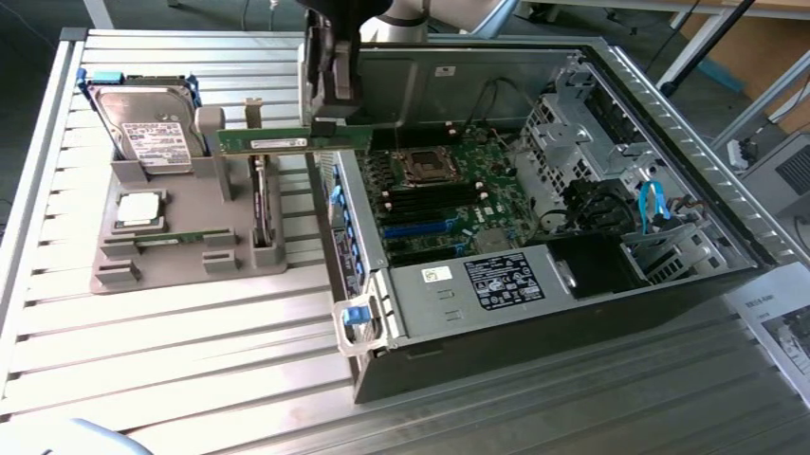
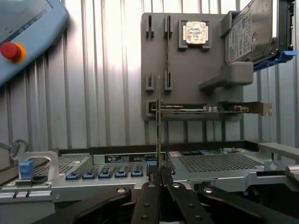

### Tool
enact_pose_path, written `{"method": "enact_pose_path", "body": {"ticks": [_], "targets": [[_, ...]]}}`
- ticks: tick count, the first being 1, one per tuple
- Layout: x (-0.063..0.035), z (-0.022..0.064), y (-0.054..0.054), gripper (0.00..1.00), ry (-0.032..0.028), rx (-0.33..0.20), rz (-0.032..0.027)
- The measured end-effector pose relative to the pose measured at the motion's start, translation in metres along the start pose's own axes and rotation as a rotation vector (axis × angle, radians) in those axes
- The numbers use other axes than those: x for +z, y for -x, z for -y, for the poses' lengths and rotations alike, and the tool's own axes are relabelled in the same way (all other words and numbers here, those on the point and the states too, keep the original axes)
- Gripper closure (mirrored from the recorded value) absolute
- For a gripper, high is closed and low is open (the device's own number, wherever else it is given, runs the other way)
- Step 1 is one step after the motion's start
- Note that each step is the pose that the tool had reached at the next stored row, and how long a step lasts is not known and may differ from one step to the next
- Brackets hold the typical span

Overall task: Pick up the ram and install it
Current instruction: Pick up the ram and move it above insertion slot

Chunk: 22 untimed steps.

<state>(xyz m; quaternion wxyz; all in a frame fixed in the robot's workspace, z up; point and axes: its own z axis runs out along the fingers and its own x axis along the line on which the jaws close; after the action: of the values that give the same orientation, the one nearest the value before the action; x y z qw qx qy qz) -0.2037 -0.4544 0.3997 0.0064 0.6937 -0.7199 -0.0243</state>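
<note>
Hanging level in mid-air, the ram (image 1: pixel 294 140) is up off the grey holder tray (image 1: pixel 184 267), its green length stretching toward the exterior view's left. The gripper (image 1: pixel 332 126) has it pinched somewhat off its middle, fingers clamped tight on the board. It sits just above the open computer case (image 1: pixel 418 308) wall nearest the tray, short of the motherboard (image 1: pixel 446 194). On the tray, the hard drive (image 1: pixel 146 128) stands at the far end, with the processor chip (image 1: pixel 137 210) flat nearer. Wrist view: the ram (image 2: pixel 159 121) is edge-on, rising from the gripper (image 2: pixel 160 173).
</note>
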Motion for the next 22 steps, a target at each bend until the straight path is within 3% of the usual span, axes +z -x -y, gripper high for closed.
{"method": "enact_pose_path", "body": {"ticks": [22], "targets": [[-0.0021,0.0482,0.002,0.88,0.0004,-0.014,-0.0001]]}}
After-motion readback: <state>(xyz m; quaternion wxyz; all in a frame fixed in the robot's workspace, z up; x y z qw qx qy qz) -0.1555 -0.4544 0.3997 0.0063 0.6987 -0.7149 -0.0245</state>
